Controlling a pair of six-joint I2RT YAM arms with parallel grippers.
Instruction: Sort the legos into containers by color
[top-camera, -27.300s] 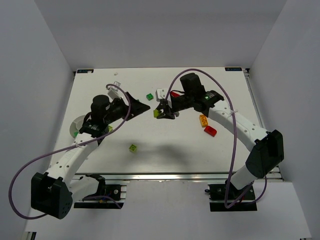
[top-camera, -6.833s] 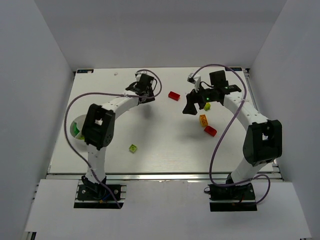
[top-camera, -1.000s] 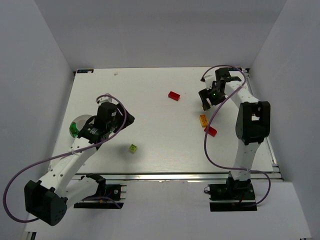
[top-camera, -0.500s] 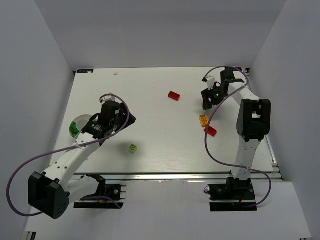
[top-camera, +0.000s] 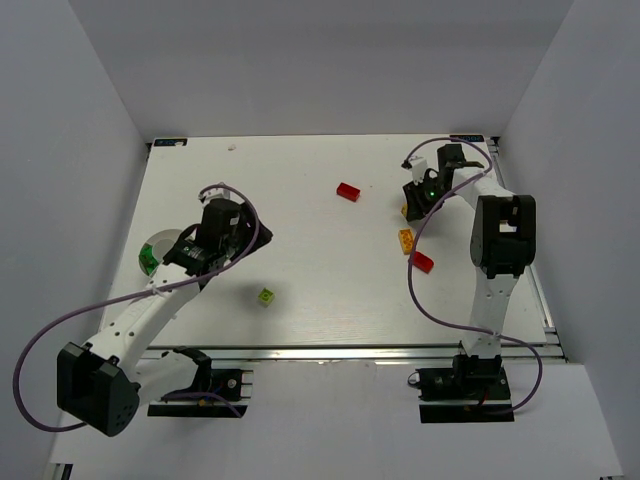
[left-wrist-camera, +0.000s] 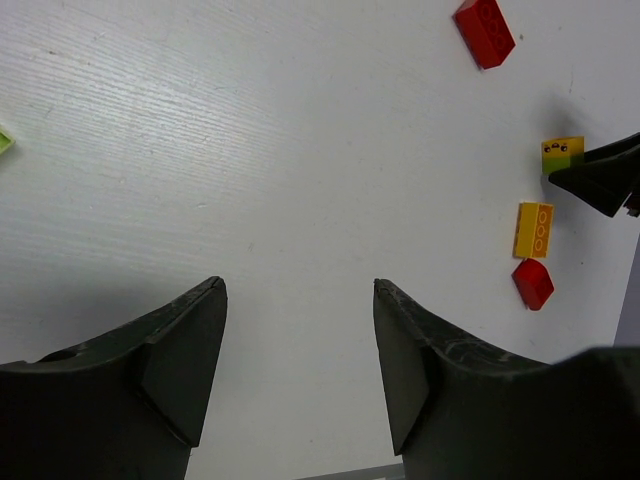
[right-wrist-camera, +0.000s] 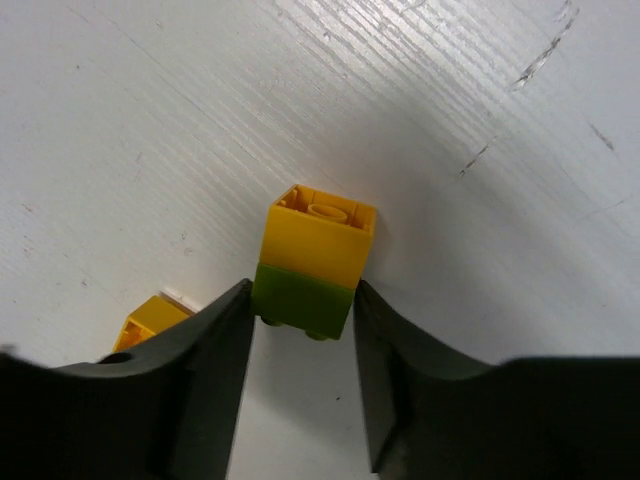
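right gripper (right-wrist-camera: 303, 300) has its jaws pinching the two-piece stack (right-wrist-camera: 312, 262), a yellow brick clicked onto a green one, with the fingers pressing the green half from both sides. it's at the far right of the table (top-camera: 300, 250), and another yellow brick (right-wrist-camera: 150, 320) lies just beside it. left gripper (left-wrist-camera: 298, 290) hangs over the left-middle, jaws spread and holding nothing. the loose legos are one red brick (top-camera: 348, 191) mid-back, an orange brick (top-camera: 406, 240) touching a second red brick (top-camera: 421, 262), and a lime brick (top-camera: 266, 296) near the front. the white dish (top-camera: 160, 238) sits at the left with green inside.

No readable text, labels or numbers anywhere
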